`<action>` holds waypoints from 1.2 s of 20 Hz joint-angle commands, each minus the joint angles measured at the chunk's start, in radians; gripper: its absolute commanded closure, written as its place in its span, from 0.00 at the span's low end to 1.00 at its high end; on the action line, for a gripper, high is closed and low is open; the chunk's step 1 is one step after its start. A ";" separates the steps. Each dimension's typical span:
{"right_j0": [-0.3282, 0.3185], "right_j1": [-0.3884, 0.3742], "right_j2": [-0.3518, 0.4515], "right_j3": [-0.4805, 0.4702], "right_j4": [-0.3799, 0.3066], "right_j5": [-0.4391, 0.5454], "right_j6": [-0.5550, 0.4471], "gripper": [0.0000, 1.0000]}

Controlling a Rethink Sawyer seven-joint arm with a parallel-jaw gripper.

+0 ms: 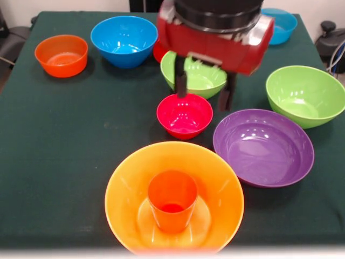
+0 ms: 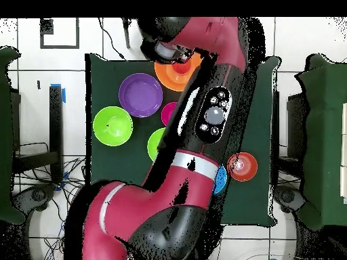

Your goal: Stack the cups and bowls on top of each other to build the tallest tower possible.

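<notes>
At the bottom centre of the front view we see the big orange bowl (image 1: 173,202) sitting on the green bench (image 1: 59,156). An orange cup (image 1: 172,200) stands inside it, upright, mouth up and long axis vertical.

Just above it lies the small crimson bowl (image 1: 184,115), open side up, on the bench and apart from the orange bowl's rim. To its right, the wide purple bowl (image 1: 263,147) rests close by.

The pincer (image 1: 204,93) hangs high over the big orange bowl, its two dark fingers (image 1: 180,83) spread apart and pointing down, holding nothing. The red arm body above it blocks part of a lime green bowl (image 1: 197,75) and a red thing behind it.

Another lime green bowl (image 1: 305,95) sits at the right. Farther up are a blue bowl (image 1: 124,40), a small orange bowl (image 1: 61,55) at upper left and a second blue bowl (image 1: 281,24) at upper right.

In the overhead view the arm (image 2: 203,128) covers the middle of the bench.
</notes>
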 commanded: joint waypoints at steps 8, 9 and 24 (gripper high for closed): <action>0.068 -0.298 0.244 0.608 -0.136 -0.269 -0.211 0.00; 0.067 -0.304 0.251 0.624 -0.141 -0.283 -0.207 0.00; 0.062 -0.381 0.323 0.820 -0.193 -0.412 -0.080 0.00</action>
